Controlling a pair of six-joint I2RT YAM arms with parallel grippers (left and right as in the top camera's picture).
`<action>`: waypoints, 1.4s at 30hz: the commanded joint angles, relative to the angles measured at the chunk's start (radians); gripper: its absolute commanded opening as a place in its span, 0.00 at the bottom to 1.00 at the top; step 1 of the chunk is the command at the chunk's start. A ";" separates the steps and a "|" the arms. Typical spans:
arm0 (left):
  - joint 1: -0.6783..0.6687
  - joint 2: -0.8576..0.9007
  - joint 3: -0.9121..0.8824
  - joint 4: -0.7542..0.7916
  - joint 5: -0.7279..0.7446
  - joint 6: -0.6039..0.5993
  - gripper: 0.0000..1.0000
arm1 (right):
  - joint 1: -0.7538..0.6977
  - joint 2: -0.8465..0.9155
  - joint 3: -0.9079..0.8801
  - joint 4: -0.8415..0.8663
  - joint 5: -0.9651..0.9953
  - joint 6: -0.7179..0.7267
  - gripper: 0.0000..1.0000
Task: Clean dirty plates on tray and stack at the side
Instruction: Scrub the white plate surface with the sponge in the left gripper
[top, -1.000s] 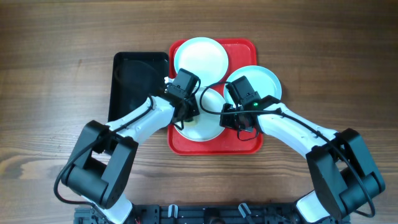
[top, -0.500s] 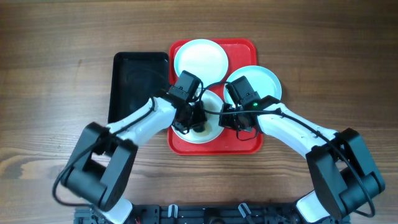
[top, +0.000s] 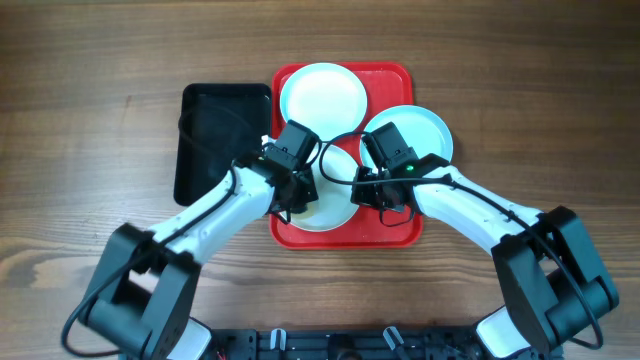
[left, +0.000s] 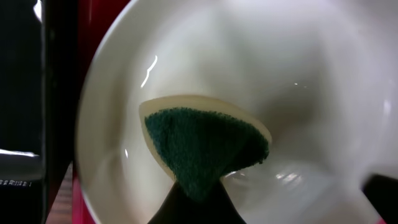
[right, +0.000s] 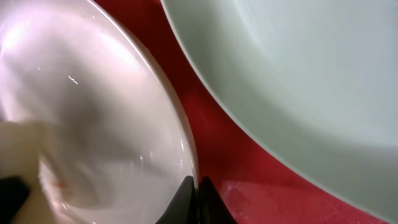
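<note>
Three plates lie on the red tray (top: 400, 235): a white one at the back (top: 322, 95), a light aqua one at the right (top: 425, 128), and a white one at the front (top: 335, 205). My left gripper (top: 297, 190) is shut on a green and yellow sponge (left: 202, 146) that is just above the front plate (left: 311, 81). My right gripper (top: 372, 195) is shut on the right rim of that front plate (right: 93, 124), with the aqua plate (right: 298, 68) just beside it.
A smaller black tray (top: 215, 135) lies left of the red tray (right: 249, 168) and shows at the left edge of the left wrist view (left: 18, 93). Bare wooden table (top: 100, 60) surrounds both trays.
My left gripper with the sponge has swept across the front plate, out to the right and back to the left. The right gripper has kept its hold on the rim.
</note>
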 joint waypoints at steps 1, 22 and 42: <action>-0.003 0.066 -0.007 0.061 -0.061 -0.013 0.04 | 0.009 0.011 -0.002 0.006 -0.027 -0.004 0.04; -0.004 0.180 -0.008 0.088 0.134 -0.021 0.04 | 0.009 0.011 -0.002 0.006 -0.027 -0.004 0.04; -0.056 0.136 -0.001 0.243 0.226 -0.021 0.04 | 0.009 0.011 -0.002 0.006 -0.027 -0.006 0.04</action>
